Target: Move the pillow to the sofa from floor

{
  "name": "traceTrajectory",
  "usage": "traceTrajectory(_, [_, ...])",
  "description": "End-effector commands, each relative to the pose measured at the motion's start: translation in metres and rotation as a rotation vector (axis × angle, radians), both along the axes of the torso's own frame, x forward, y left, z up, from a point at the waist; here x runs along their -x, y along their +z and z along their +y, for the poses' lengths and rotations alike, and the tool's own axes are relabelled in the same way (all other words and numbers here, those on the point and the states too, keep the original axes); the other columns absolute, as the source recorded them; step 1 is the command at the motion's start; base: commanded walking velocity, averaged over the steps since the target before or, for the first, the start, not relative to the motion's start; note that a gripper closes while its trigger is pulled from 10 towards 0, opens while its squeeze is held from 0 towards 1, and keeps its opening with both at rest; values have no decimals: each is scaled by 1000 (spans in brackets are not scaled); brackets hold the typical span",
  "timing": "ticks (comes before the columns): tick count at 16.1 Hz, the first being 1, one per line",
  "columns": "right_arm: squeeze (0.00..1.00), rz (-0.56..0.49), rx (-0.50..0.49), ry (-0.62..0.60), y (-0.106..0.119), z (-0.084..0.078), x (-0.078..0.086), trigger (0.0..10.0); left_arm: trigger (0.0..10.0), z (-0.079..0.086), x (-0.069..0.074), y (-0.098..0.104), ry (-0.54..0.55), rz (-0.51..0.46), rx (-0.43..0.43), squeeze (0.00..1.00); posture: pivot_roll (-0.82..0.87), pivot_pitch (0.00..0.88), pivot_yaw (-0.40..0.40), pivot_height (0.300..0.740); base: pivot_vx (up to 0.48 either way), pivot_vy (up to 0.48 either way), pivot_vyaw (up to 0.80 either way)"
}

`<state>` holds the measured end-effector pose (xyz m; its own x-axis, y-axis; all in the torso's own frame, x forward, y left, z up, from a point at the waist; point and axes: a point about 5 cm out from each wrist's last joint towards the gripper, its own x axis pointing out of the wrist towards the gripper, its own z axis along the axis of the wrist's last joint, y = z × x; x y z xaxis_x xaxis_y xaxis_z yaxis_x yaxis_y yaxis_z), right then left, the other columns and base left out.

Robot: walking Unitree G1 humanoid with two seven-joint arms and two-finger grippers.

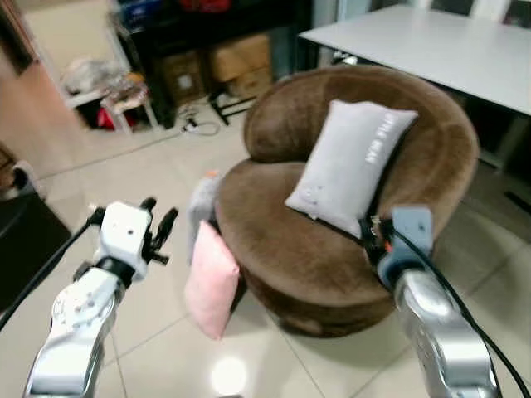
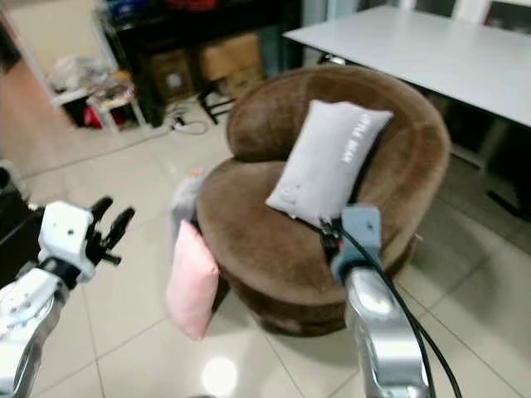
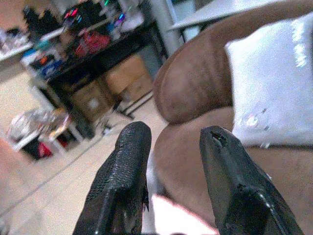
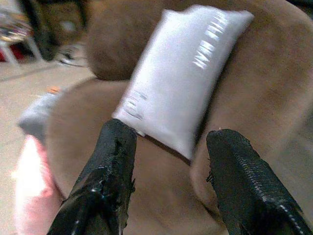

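With the grey pillow (image 1: 351, 163) already leaning on the sofa (image 1: 282, 240), you want the pink pillow (image 1: 211, 278) propped on the floor against its front, so drop your released, empty left pincer (image 1: 159, 222) over its top edge while the spread right pincer (image 4: 168, 181) stays clear.

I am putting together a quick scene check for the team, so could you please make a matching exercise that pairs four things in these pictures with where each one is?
Column one:
1. grey pillow
2. pink pillow
3. left gripper
4. white table

Column two:
A. standing on the floor, leaning against the front of the brown sofa
B. behind the sofa
C. propped on the sofa seat against its backrest
D. raised in the air above the floor, beside the sofa, fingers open

Pairs: 1-C, 2-A, 3-D, 4-B
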<state>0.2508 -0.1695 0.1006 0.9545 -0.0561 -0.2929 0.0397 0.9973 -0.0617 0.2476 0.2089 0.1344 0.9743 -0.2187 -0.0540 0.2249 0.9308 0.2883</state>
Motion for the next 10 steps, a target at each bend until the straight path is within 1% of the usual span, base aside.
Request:
traceTrajectory(1, [0,-27,8,-9,8,0,0,10000,10000,0,-1,-4,-5,14,4,0,-78,0,134,740,0,0,0])
traceTrajectory(3, [0,-14,4,-32,7,-4,3,10000,10000,-2,-1,-5,4,16,31,0,-87,0,101,740,0,0,0])
traceTrajectory(4, [0,-13,1,-28,8,-3,3,10000,10000,-2,0,-6,8,14,35,0,-84,0,91,740,0,345,0])
traceTrajectory(5, [0,-13,7,-13,10,-2,1,10000,10000,-1,0,-7,18,11,41,0,-72,0,72,740,0,405,0])
traceTrajectory(8, [0,-20,12,25,13,4,-8,10000,10000,2,1,-5,43,-2,44,0,-62,0,56,740,0,414,0])
traceTrajectory(9, [0,-20,8,35,14,6,-11,10000,10000,3,2,-5,53,-4,46,0,-53,0,34,740,0,416,0])
traceTrajectory(10, [0,-19,4,38,15,6,-12,10000,10000,4,2,-6,60,-4,45,0,-53,0,34,740,0,416,0])
